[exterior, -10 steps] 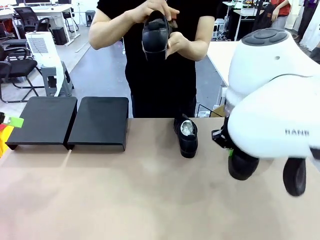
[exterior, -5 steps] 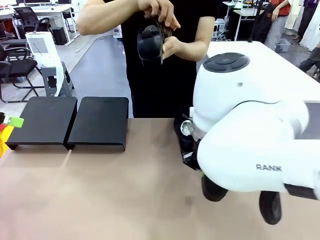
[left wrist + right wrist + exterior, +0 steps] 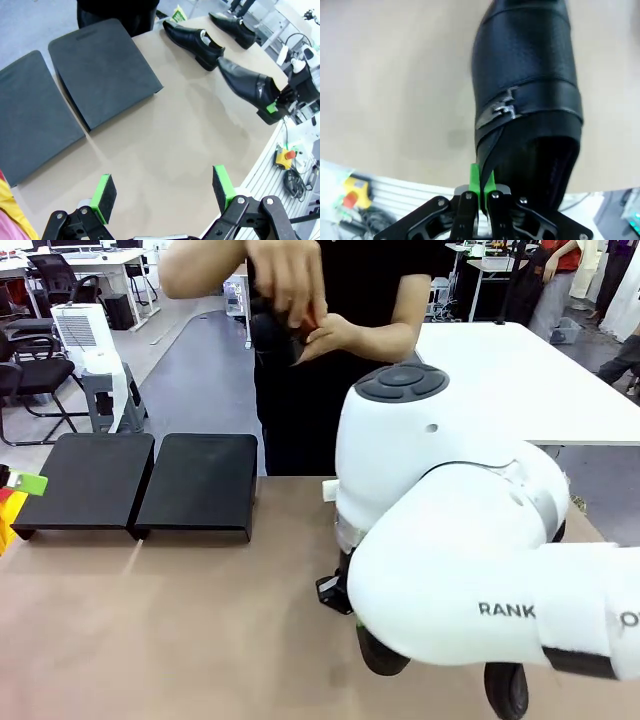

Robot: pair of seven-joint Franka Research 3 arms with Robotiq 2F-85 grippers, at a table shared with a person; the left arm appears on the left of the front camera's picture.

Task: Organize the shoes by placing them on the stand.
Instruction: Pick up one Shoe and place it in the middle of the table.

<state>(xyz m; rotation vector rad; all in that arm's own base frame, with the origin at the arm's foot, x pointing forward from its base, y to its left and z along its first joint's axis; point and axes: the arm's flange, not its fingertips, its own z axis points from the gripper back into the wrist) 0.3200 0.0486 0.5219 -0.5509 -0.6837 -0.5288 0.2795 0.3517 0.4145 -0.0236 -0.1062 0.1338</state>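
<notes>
Carrying one shoe [image 3: 525,65] by its heel rim

Right gripper [image 3: 481,182] was pressed together on the thin leather rim at the back of the held shoe, green pads nearly meeting with only that edge between them. In the right wrist view the shoe's long axis ran straight out along the fingers, toe away from the gripper, heel opening nearest it, and a strap with a small silvery metal piece crossed the upper. In the left wrist view the same shoe looked lifted off the tabletop [image 3: 175,135] near its edge, roughly level, heel at the right gripper and toe close to the heel of a second shoe [image 3: 192,40].

Second shoe lay on the tabletop with white paper showing in its opening, long axis roughly in line with the held shoe, toe toward the person's side. A third shoe [image 3: 232,25] lay beyond it, roughly parallel.

Stand [image 3: 100,70] sat at the robot's left of the tabletop, two flat black platforms side by side, apart from all the shoes.

Left gripper [image 3: 164,192] hung above the tabletop with fingers spread wide, holding nothing.

In the front view the right arm [image 3: 450,540] covered the middle of the tabletop. The person's hands [image 3: 300,300] held something dark at chest height, too blurred to make out.
</notes>
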